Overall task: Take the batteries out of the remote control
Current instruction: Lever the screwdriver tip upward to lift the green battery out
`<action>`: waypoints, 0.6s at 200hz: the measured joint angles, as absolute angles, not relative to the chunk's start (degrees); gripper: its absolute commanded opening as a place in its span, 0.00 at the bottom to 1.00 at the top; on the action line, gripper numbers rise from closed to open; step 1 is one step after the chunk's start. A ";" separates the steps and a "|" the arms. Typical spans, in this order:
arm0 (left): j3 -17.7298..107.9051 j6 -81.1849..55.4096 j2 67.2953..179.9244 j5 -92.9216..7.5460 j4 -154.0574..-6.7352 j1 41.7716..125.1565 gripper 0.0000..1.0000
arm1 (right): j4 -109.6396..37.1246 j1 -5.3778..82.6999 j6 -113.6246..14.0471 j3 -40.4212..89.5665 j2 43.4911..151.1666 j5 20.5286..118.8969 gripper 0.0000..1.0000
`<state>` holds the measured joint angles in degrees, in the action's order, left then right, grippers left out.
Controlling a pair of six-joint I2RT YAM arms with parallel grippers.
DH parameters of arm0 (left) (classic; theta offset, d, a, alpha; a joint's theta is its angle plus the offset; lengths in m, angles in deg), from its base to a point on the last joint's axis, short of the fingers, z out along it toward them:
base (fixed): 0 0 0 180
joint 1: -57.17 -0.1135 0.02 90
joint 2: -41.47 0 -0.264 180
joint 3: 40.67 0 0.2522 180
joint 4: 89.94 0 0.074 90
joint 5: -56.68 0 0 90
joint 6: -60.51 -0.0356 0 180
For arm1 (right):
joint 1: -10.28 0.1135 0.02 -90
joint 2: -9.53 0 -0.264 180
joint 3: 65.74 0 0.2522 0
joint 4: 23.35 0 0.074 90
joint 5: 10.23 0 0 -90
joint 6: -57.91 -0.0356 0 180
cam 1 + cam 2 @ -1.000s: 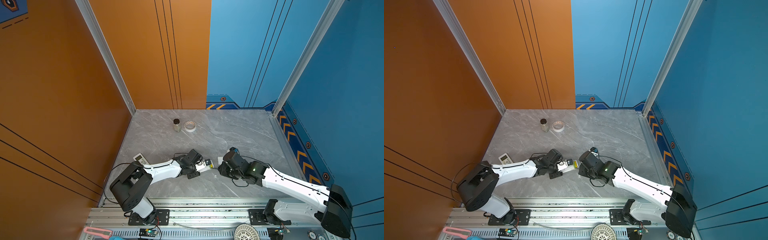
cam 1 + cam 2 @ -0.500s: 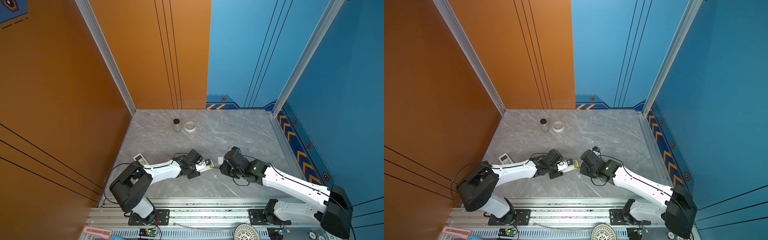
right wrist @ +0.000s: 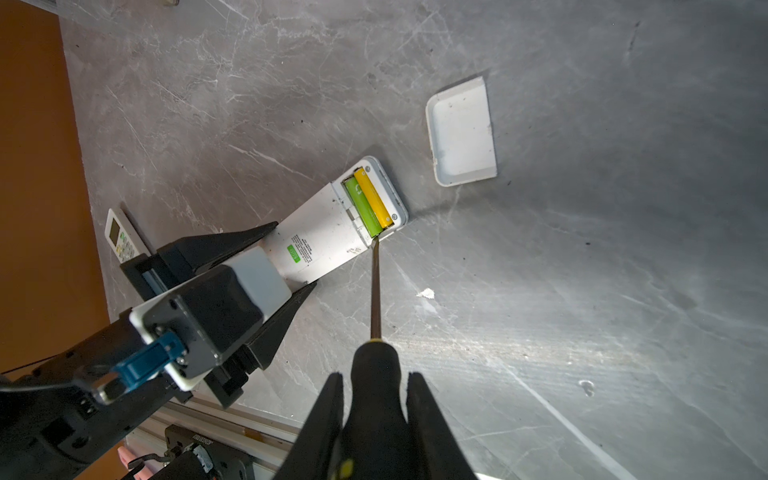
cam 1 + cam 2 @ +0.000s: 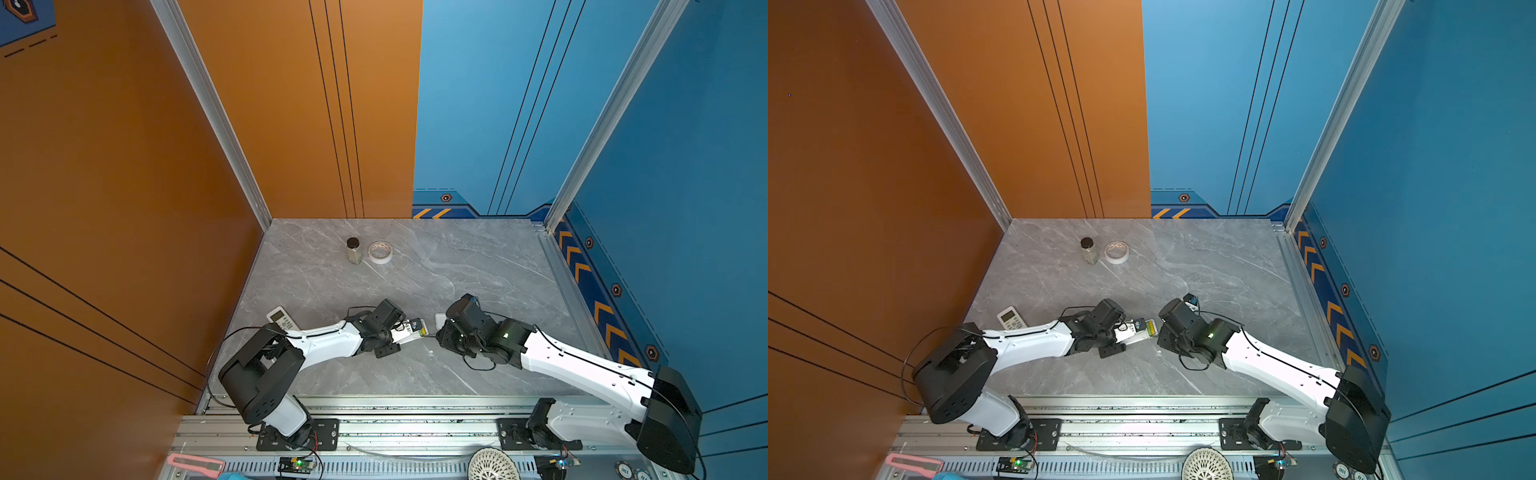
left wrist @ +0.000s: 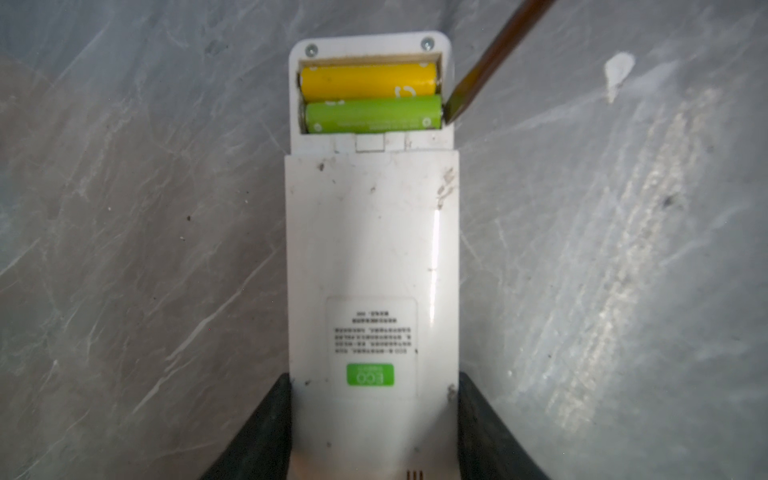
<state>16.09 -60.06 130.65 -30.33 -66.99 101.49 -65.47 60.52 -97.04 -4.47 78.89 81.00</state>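
Green battery (image 5: 372, 113) has been reached for prying by the screwdriver (image 3: 376, 291) gripped in the right tool (image 3: 375, 376), remote (image 5: 370, 232) clamped in left tool (image 5: 374, 380).

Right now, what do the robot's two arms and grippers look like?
Both arms match: the left arm and right arm have white shells with bulky black joints and thin black cables looping alongside. A small green light glows on the right one. The left gripper and right gripper carry black, wedge-shaped fingers; a blue plug sits behind the left's.
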 measured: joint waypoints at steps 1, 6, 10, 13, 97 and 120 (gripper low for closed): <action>16.07 -60.06 130.65 -30.33 -66.99 101.49 0.12 | -65.47 60.52 -97.06 -4.47 78.89 81.00 0.00; 16.00 -60.06 130.61 -30.33 -67.07 101.49 0.12 | -65.45 60.52 -97.12 -4.47 79.00 81.00 0.00; 15.92 -60.04 130.59 -30.31 -67.20 101.49 0.12 | -65.45 60.52 -97.15 -4.45 79.11 81.00 0.00; 15.87 -60.04 130.55 -30.31 -67.25 101.49 0.12 | -65.47 60.52 -97.17 -4.45 79.17 81.00 0.00; 15.46 -59.67 130.28 -30.31 -67.68 101.49 0.11 | -65.49 62.35 -99.68 -3.40 80.60 83.62 0.00; 15.46 -59.62 130.28 -30.31 -67.64 101.49 0.11 | -64.09 64.98 -101.43 -4.74 80.31 87.58 0.00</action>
<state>15.46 -59.62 130.28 -30.31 -67.64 101.49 -64.09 64.98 -101.43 -4.74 80.31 87.58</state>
